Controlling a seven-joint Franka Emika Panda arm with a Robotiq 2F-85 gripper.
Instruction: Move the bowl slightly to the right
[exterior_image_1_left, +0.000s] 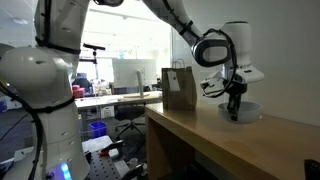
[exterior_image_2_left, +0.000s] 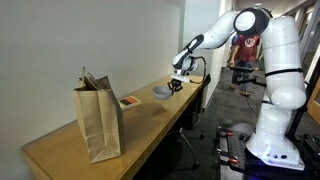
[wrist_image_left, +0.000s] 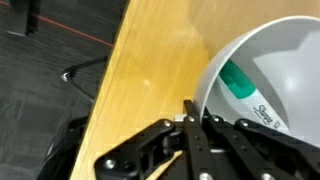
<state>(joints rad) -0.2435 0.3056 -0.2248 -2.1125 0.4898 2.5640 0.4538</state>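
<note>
One green marker (wrist_image_left: 238, 80) lies in the bowl (wrist_image_left: 295, 55); jaws pinch its rim.

1. I've got a long wooden counter (exterior_image_2_left: 150, 122) running along a plain white wall (exterior_image_2_left: 90, 40).
2. Wrist view gives me dark floor (wrist_image_left: 45, 75) beside the counter's edge.
3. Desks (exterior_image_1_left: 105, 99) behind, brightly lit.

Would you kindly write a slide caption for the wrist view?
Wrist view: the tool pinches the rim of the white bowl above the wooden table; a green-and-white item lies inside.
</note>
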